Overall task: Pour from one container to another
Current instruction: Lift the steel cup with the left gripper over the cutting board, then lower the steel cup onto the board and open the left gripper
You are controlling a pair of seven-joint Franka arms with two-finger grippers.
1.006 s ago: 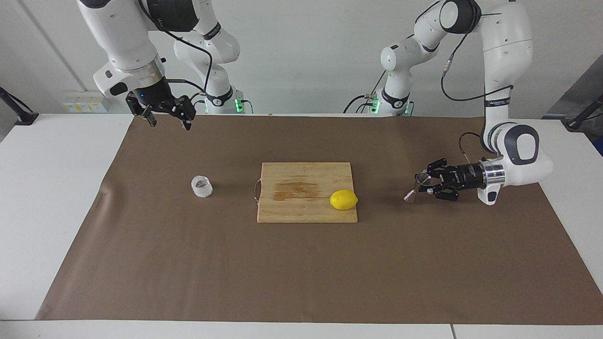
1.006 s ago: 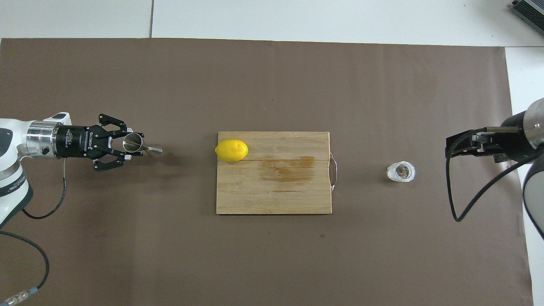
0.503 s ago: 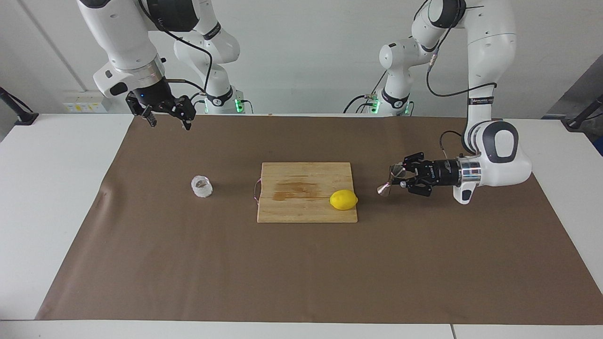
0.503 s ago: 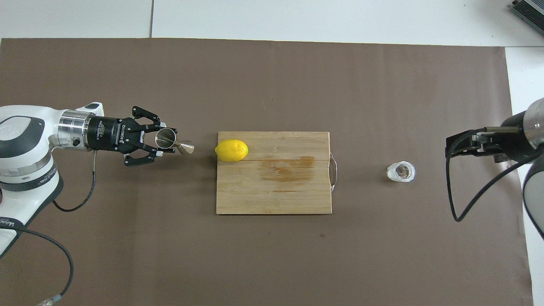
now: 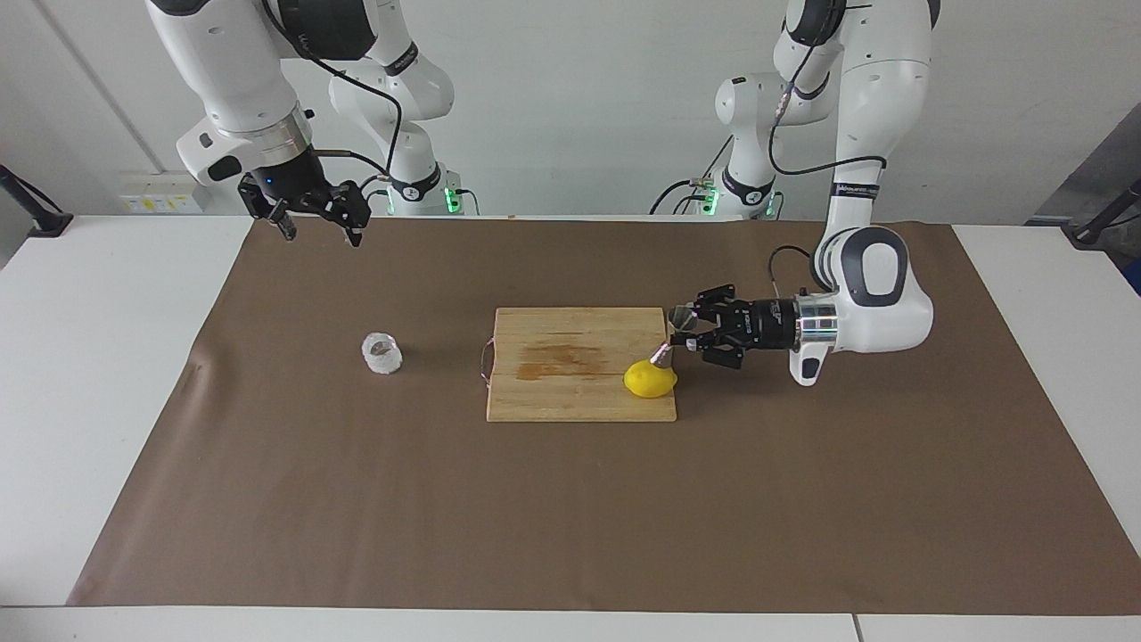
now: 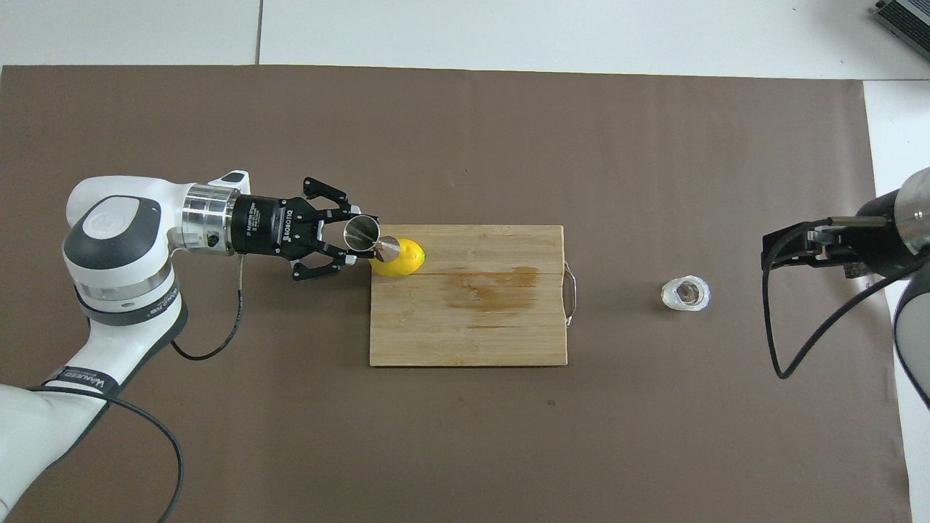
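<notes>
The left gripper [image 5: 685, 328] [image 6: 358, 242] is closed on the steel jigger [image 5: 675, 331] [image 6: 370, 240], holding it up over the edge of the cutting board [image 5: 570, 392] [image 6: 479, 327] at the left arm's end, just above the lemon [image 5: 650, 379] [image 6: 404, 261] that lies on that board. The jigger is a small shiny hourglass of two cones joined at a narrow waist; its long axis is tilted, the wide open mouth up near the fingers and the smaller cone slanting down toward the lemon. The glass cup [image 5: 381, 353] [image 6: 685, 293], squat, clear and bumpy-walled, stands upright on the brown mat [image 5: 570, 517] [image 6: 465, 436] toward the right arm's end, well apart from the board. The right gripper [image 5: 318, 221] [image 6: 788, 250] hangs with fingers spread wide over the mat's edge at its own end, waiting. The mat covers a white table [image 5: 107, 357] [image 6: 508, 29] before a pale wall
</notes>
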